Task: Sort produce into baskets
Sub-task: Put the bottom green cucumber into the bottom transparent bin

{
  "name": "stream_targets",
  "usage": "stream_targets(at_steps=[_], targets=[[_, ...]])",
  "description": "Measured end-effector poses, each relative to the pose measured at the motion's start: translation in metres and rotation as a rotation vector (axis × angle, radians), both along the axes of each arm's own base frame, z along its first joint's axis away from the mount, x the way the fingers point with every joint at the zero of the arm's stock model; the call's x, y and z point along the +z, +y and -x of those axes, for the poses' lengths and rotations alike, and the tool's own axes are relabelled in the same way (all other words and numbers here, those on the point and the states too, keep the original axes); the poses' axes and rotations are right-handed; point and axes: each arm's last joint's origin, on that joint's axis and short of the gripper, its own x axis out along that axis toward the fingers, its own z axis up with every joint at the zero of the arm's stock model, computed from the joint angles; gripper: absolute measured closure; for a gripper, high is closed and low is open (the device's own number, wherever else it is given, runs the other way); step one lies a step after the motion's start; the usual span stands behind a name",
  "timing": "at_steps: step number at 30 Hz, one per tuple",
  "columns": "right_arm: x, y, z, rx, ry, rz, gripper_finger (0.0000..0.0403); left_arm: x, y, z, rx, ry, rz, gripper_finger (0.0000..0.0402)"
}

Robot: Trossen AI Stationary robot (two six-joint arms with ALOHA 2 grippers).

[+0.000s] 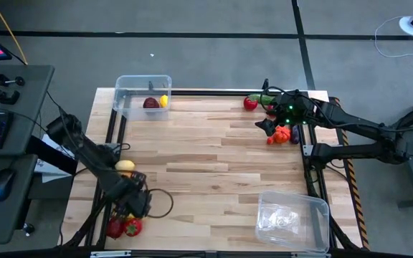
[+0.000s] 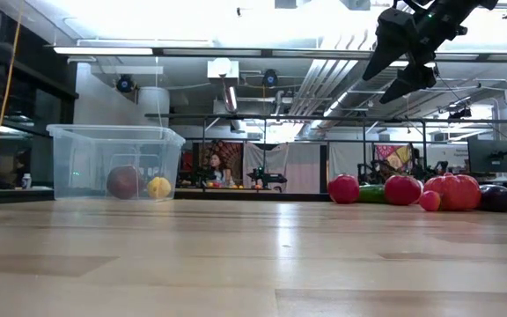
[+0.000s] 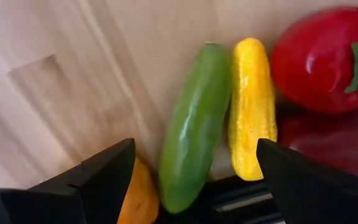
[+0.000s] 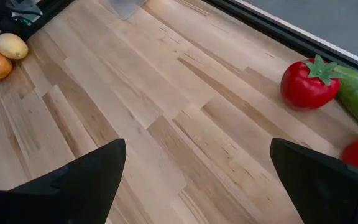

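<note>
Left gripper (image 3: pixel 194 180) gapes astride green cucumber (image 3: pixel 194 124), lengthwise between its fingers.

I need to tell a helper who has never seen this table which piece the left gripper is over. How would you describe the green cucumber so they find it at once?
Start at the table's near left corner, where the left gripper hangs open over a small heap of produce. The green cucumber lies there, side by side with a yellow piece of like shape. It is the only smooth green one; red pieces lie beyond the yellow.

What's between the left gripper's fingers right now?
In the left wrist view, the open left gripper straddles a green cucumber and a yellow corn-like piece lying side by side.
</note>
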Motion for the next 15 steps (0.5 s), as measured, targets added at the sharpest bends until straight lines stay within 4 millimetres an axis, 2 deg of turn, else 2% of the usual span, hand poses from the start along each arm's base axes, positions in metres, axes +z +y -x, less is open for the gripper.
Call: stream_targets(at_steps=[7,15], targets=[[0.0,0.0,0.0,0.005,-0.004,-0.009,0.001,-0.027,0.004,0.012,-0.021,0.026,-0.025,0.0076],[0.0,0.0,0.0,-0.021,-0.016,-0.037,0.001,-0.046,0.012,0.02,-0.05,0.052,-0.039,0.0083]])
